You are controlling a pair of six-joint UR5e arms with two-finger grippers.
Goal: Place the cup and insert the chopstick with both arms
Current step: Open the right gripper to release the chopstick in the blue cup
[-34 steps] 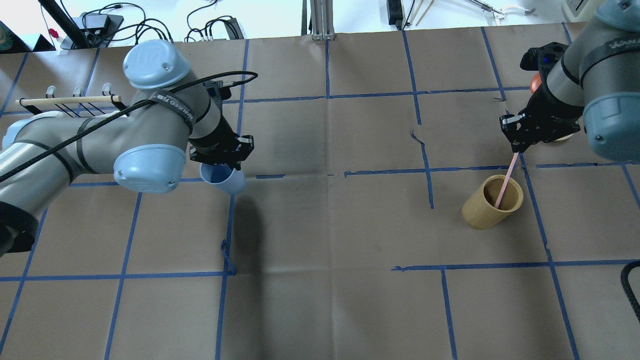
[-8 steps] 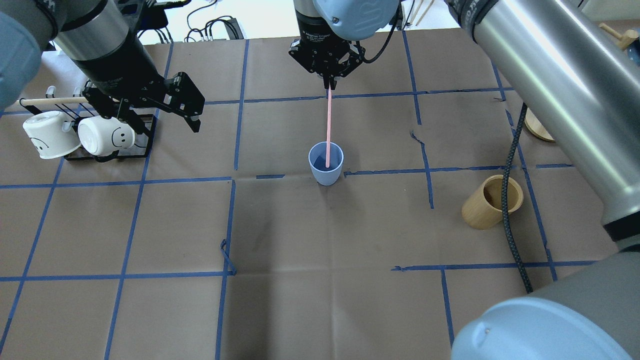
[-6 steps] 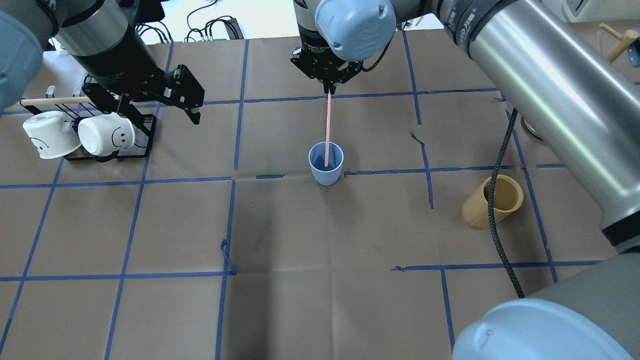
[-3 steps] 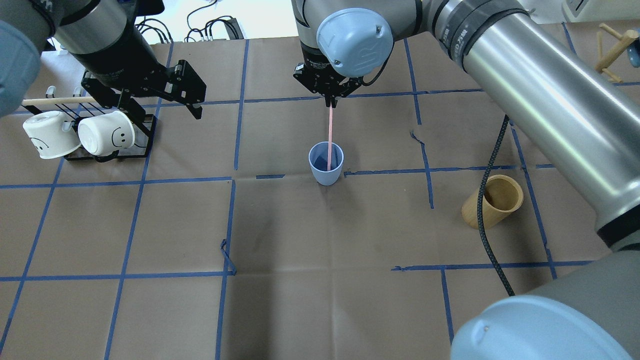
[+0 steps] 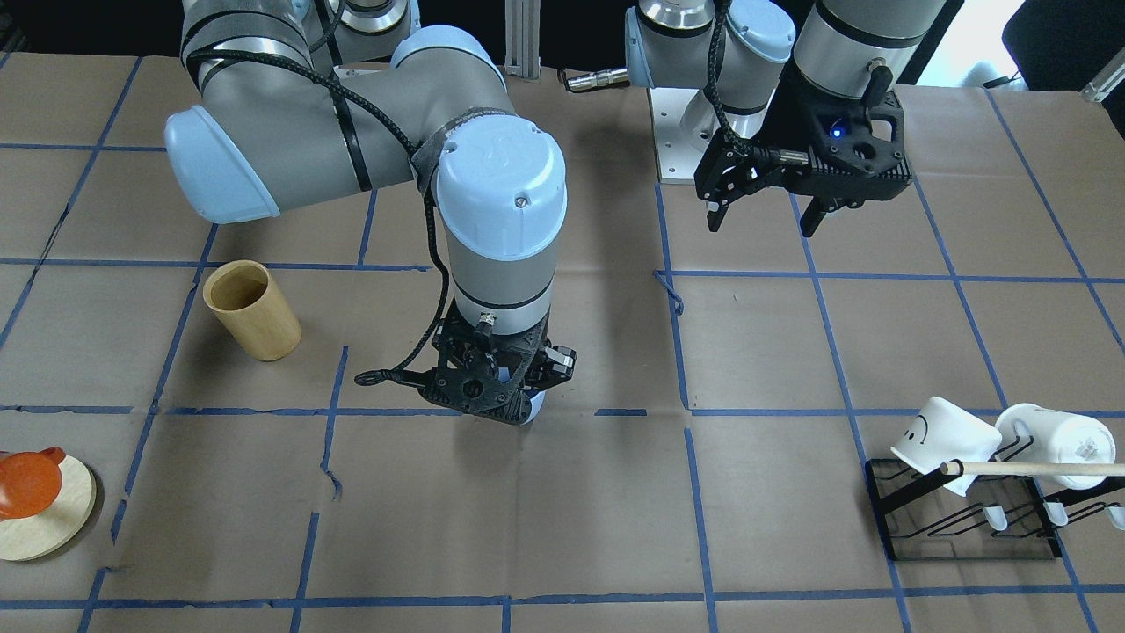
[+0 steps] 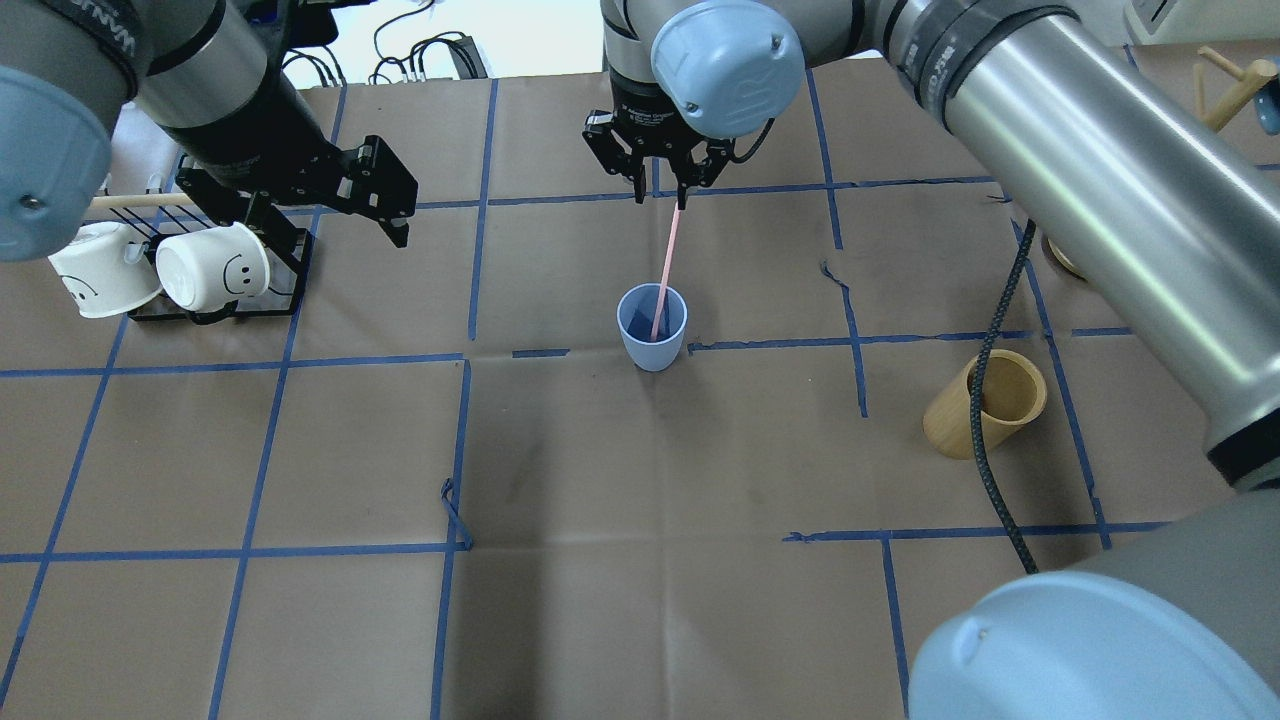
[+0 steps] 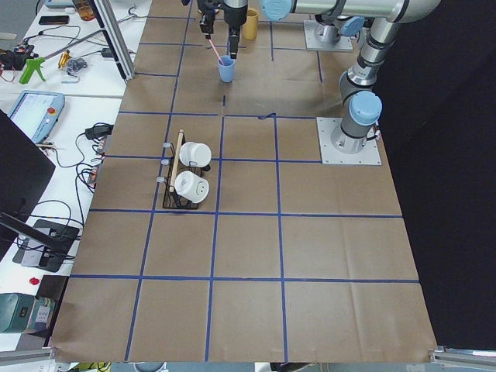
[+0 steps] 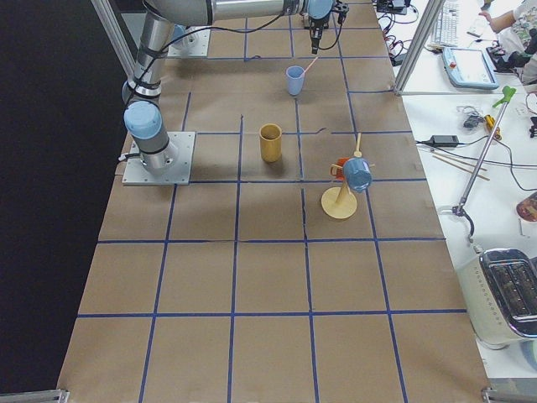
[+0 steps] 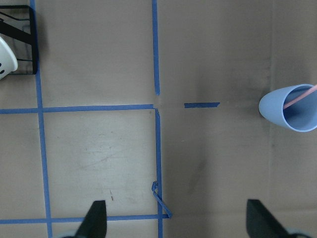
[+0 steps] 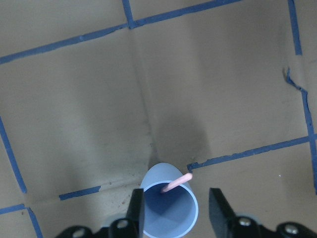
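1. About midway along the worktop, well in from every edge, the cup [image 6: 651, 354] stands upright with its mouth up and the chopstick [image 6: 667, 262] inside it.
2. The chopstick's long axis is tilted, not plumb. Its lower end sits down in the cup, its shaft leans on the rim, and its upper end tips toward the worktop's far edge, away from the robot.
3. The right hand [image 6: 660, 193] hangs over the cup with its fingers spread. In the right wrist view the stick's top lies in the gap between them and touches neither, so the hand grips nothing.
4. The left hand [image 5: 761, 225] is off toward the robot's left, near the mug rack [image 5: 886, 519], with its fingers wide apart and empty.
5. By my judgement the stick is light, stiff, thin and smooth, so it would swing or slide in a loose pinch. If it is retaken, pinch across the shaft on the part that clears the rim.
6. The cup looks like light, slick plastic on a narrow base, so a knock on the leaning stick could tip it. Hold it across the wall just under the rim.
7. Both parts of the task look done.
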